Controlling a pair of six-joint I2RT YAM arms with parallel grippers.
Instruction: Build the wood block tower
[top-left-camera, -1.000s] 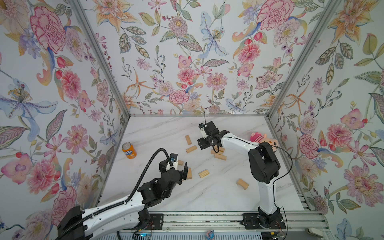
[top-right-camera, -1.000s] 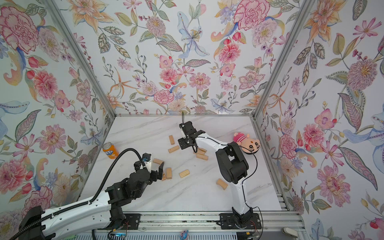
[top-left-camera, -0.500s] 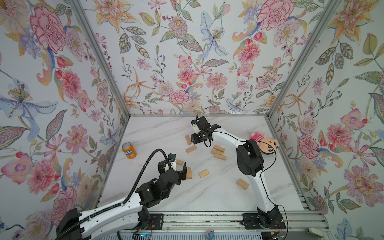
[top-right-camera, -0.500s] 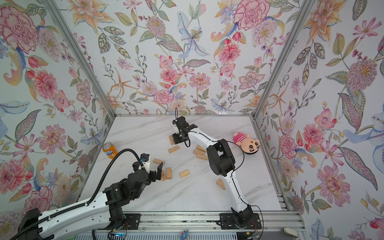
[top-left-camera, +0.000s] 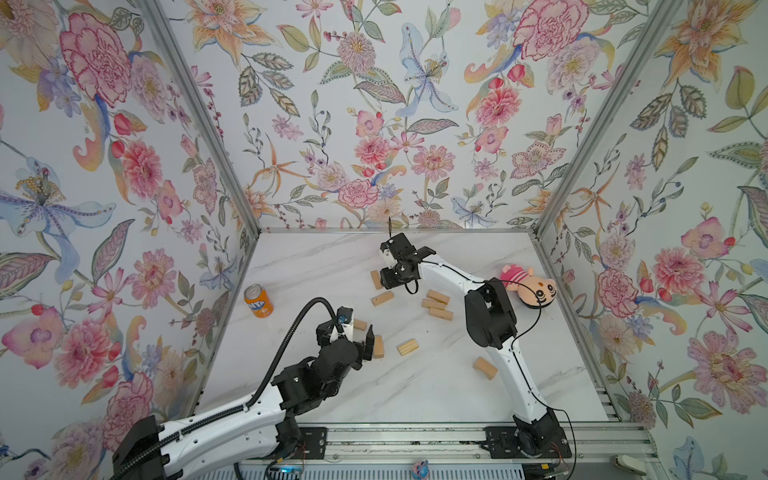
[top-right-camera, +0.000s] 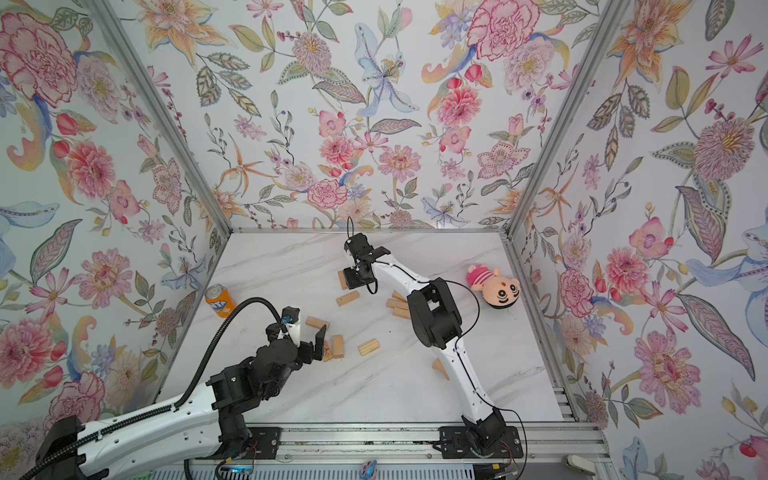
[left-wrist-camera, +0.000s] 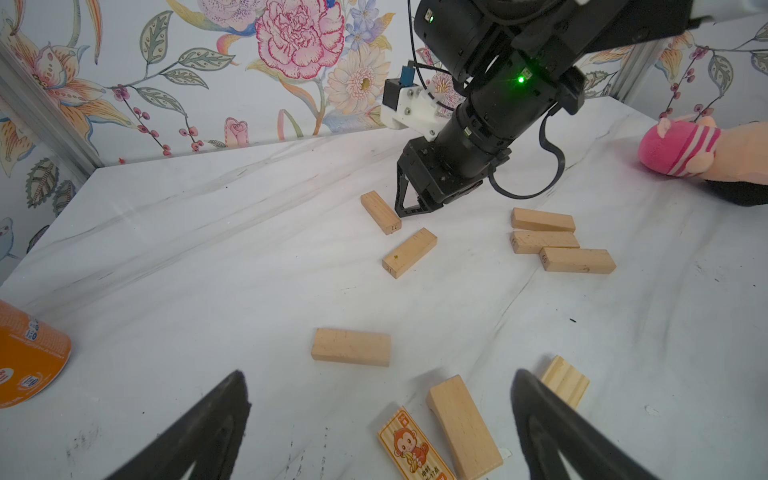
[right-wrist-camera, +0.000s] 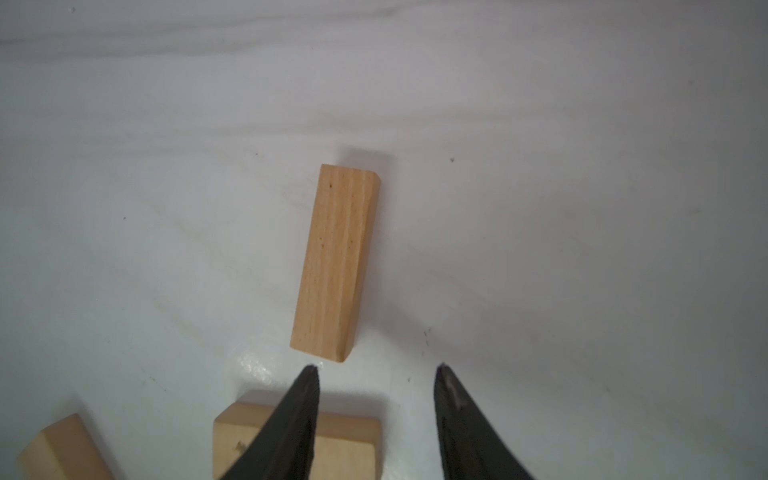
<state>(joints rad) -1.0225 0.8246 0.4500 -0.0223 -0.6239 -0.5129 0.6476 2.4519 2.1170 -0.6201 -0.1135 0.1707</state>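
Note:
Pale wood blocks lie scattered flat on the white marble table (top-left-camera: 316, 266); no tower shows in any view. My right gripper (right-wrist-camera: 376, 368) is open, its jaws fairly narrow with nothing between them. It hovers low beside a plain block (right-wrist-camera: 336, 262), which is the one at the back (top-left-camera: 376, 279); one finger overlaps a second block (right-wrist-camera: 349, 444). My left gripper (left-wrist-camera: 378, 374) stands wide open above the orange-print block (left-wrist-camera: 409, 446) and a plain block (left-wrist-camera: 463, 424). The ridged block (left-wrist-camera: 565, 380) is beside one finger. Three blocks (top-left-camera: 436, 305) lie together mid-table, and the curved block (top-left-camera: 484, 368) sits by the right arm.
An orange soda can (top-left-camera: 258, 301) stands near the left wall. A pink-hatted plush doll (top-left-camera: 530, 289) lies at the right wall. Another loose block (left-wrist-camera: 351, 347) lies ahead of the left gripper. Flowered walls close in three sides.
My right gripper has swung left from the three-block cluster to the back block, and its jaws have narrowed. The left arm has barely moved.

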